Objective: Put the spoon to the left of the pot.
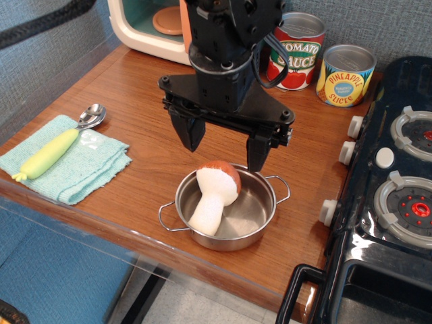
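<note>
The spoon (57, 143) lies on a light blue cloth (67, 162) at the left of the table, its silver bowl pointing away and its yellow-green handle toward the front edge. The steel pot (253, 223) sits near the table's front edge with a toy mushroom (214, 192) leaning inside it. My black gripper (223, 145) hangs open and empty just above the pot's far rim, well to the right of the spoon.
A tomato sauce can (297, 52) and a pineapple slices can (345, 75) stand at the back right. A toy stove (398, 175) with knobs fills the right side. A toy oven or sink unit (152, 27) stands at the back left.
</note>
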You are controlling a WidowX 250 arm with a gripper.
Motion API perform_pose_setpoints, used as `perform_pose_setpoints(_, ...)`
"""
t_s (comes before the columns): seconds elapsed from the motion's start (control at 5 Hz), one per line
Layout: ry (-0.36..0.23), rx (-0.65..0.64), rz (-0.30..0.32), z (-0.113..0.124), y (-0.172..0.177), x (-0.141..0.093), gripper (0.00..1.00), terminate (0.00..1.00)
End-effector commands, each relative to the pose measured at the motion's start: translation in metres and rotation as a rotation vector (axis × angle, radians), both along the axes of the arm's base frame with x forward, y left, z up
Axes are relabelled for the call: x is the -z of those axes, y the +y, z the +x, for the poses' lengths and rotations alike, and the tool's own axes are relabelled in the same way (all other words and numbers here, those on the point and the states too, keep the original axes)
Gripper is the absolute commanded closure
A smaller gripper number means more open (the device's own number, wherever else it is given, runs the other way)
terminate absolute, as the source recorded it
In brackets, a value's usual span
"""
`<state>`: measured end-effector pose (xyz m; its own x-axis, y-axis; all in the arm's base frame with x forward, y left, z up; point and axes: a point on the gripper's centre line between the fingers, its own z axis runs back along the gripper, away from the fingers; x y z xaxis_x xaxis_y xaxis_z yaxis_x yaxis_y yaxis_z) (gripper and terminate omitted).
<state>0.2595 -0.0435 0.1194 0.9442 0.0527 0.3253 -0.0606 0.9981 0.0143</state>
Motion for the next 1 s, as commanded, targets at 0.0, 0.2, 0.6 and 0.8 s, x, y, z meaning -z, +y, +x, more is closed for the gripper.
perform_pose_setpoints(0.0, 0.000, 0.000, 0.000, 0.000, 0.000, 0.000, 0.00, 0.00)
perform_pose_setpoints(0.2, 0.031, -0.005, -0.035, 0.006, 0.025, 0.001, 0.00, 0.00)
perform_pose_setpoints(0.6, 0.188, 0.077, -0.063, -0.001, 0.122, 0.010, 0.00, 0.00)
perform_pose_setpoints(0.8, 0.277, 0.047, -0.032, -0.014, 0.172, 0.022, 0.00, 0.00)
